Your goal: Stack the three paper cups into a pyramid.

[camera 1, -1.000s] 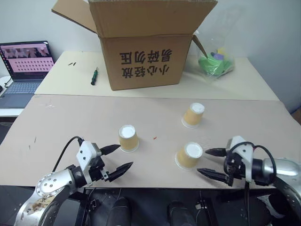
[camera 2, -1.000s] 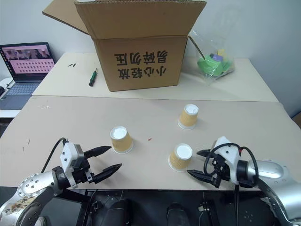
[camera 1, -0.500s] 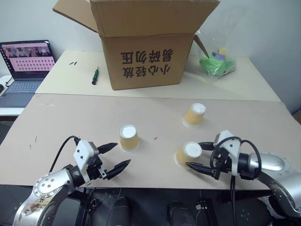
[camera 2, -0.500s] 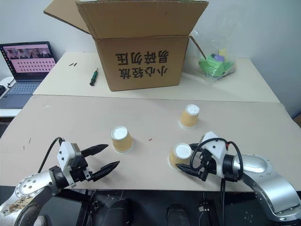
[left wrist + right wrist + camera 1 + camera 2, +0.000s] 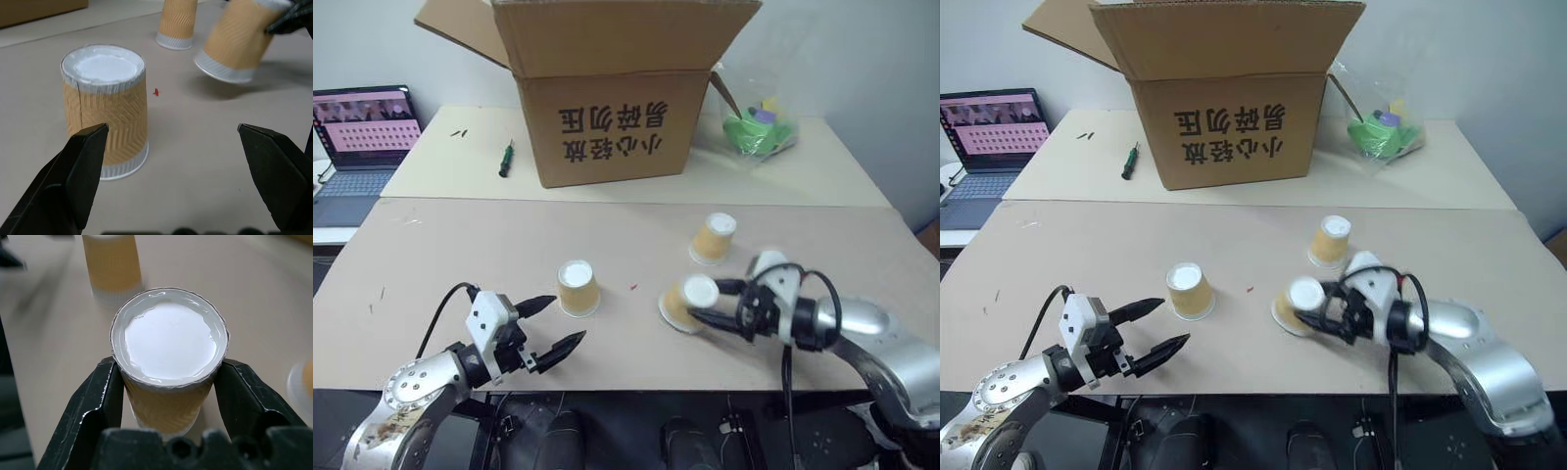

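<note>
Three tan paper cups with white bottoms are on the beige table, all upside down. The left cup (image 5: 578,287) stands just ahead of my open left gripper (image 5: 566,318), which sits apart from it; the left wrist view shows this cup (image 5: 105,107) beyond the left finger. The far right cup (image 5: 714,238) stands by itself. My right gripper (image 5: 705,302) is shut on the third cup (image 5: 683,300), which is tilted and lifted off the table between the other two. In the right wrist view both fingers press the sides of that cup (image 5: 168,342).
A large open cardboard box (image 5: 607,88) stands at the back centre. A screwdriver (image 5: 505,157) lies to its left and a plastic bag with green contents (image 5: 759,127) to its right. A laptop (image 5: 362,127) sits far left. The table's front edge runs just under both grippers.
My right gripper closed on the near right cup, then lifted it and carried it leftward, tilted. The left gripper stayed in place and open.
</note>
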`<state>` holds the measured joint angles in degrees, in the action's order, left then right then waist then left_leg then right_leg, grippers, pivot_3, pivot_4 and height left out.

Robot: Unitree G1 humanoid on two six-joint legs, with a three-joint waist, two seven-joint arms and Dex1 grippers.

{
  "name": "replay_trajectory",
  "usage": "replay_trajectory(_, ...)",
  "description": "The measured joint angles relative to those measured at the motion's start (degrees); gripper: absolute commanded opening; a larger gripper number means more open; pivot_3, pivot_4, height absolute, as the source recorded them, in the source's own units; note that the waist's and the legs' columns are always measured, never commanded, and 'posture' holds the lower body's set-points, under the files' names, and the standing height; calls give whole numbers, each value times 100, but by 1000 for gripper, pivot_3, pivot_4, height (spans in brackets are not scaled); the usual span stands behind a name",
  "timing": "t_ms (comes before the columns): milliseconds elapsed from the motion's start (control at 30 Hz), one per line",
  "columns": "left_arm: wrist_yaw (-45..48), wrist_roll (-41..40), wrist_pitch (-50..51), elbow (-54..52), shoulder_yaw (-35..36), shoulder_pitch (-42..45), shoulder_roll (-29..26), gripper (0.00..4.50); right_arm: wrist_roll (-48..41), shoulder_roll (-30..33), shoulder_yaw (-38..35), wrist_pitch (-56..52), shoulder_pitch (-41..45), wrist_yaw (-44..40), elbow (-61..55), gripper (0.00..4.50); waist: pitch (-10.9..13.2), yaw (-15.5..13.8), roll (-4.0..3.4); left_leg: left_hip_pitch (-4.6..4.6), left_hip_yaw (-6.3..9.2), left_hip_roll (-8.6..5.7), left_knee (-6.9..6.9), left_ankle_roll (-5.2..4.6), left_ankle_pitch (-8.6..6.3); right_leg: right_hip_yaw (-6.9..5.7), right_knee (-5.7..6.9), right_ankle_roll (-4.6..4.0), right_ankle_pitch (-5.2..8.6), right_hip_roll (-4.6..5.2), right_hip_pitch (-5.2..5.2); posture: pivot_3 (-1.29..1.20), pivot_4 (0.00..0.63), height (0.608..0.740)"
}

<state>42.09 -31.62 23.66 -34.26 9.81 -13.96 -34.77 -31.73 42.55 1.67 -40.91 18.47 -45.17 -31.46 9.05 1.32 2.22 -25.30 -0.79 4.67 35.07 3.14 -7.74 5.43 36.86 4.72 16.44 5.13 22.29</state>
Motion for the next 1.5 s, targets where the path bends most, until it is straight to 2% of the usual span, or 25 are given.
replay_trajectory(67, -26, 7, 2, 4, -14, -11, 17, 4500, 255, -250, 575, 95, 547, -143, 448, 2584, -1, -13, 3, -1, 0, 0, -2, 0, 0, -1, -4, -16, -6, 0, 1, 0, 150, 705)
replay_trajectory(233, -108, 17, 2, -8, -62, -35, 75, 4500, 868, -498, 1373, 552, 887, -532, 1618, 2584, 0, -85, 4, -33, 2, -5, -2, -1, 0, -4, -3, -7, -12, 2, 15, 0, 150, 705)
replay_trajectory(533, -280, 50, -5, -174, -25, -336, 156, 4500, 1414, -781, 1532, 1568, 1589, -1230, 3264, 2584, 0, -33, 3, -7, 1, 0, -2, -1, 0, -4, 11, -16, -7, -2, 3, 0, 150, 705)
replay_trajectory(833, -361, 118, -54, -229, -18, -485, 228, 4500, 1782, -1157, 1566, 1863, 1747, -1382, 3562, 2584, -1, -2, 2, 1, -2, 4, -7, 0, 0, -4, 16, -17, -7, -4, 3, 0, 150, 705)
replay_trajectory(900, -375, 124, -98, -247, -18, -502, 235, 4500, 1844, -1280, 1579, 1862, 1747, -1355, 3555, 3417, -2, 15, 1, 2, -2, 5, -9, 0, 0, -4, 17, -18, -7, -5, 3, 0, 150, 705)
replay_trajectory(933, -382, 125, -110, -254, -18, -502, 236, 4500, 1895, -1317, 1582, 1865, 1746, -1337, 3550, 3585, -2, 16, 1, 2, -2, 5, -9, 0, 0, -4, 17, -18, -7, -5, 3, 0, 150, 705)
replay_trajectory(1000, -388, 127, -122, -254, -18, -509, 238, 4500, 2001, -1352, 1647, 1865, 1707, -1326, 3563, 4255, -2, 7, 1, 1, -2, 4, -10, 0, 0, -4, 16, -19, -6, -4, 5, 0, 150, 705)
replay_trajectory(1033, -389, 128, -127, -254, -19, -510, 239, 4500, 2053, -1357, 1698, 1865, 1653, -1316, 3588, 4453, -2, -3, 1, 0, -3, 4, -10, 0, 0, -4, 16, -19, -5, -4, 6, 0, 150, 705)
replay_trajectory(1133, -388, 129, -135, -254, -18, -522, 238, 4500, 2177, -1351, 1732, 1864, 1468, -1241, 3633, 4453, -1, -36, 0, -12, -3, 3, -11, 0, 0, -4, 17, -19, -6, -4, 17, 0, 150, 705)
replay_trajectory(1367, -376, 130, -181, -251, -25, -488, 231, 4500, 1897, -499, 1146, 1393, 876, -1453, 2841, 4453, 0, -83, 0, -21, -2, 2, -9, 1, 0, -4, 15, -19, -4, -3, 21, 0, 150, 705)
replay_trajectory(1467, -375, 129, -189, -229, -51, -439, 215, 4500, 1368, 214, 279, 854, 68, -1609, 2106, 4453, 0, -116, 1, -23, -1, 1, -9, 0, 0, -4, 12, -18, 0, -1, 21, 0, 150, 705)
replay_trajectory(1500, -375, 128, -192, -232, -46, -443, 218, 4500, 1314, 270, 193, 804, -15, -1617, 2049, 4453, 1, -119, 1, -23, -1, 1, -9, 0, 0, -4, 12, -18, 0, -1, 20, 0, 150, 705)
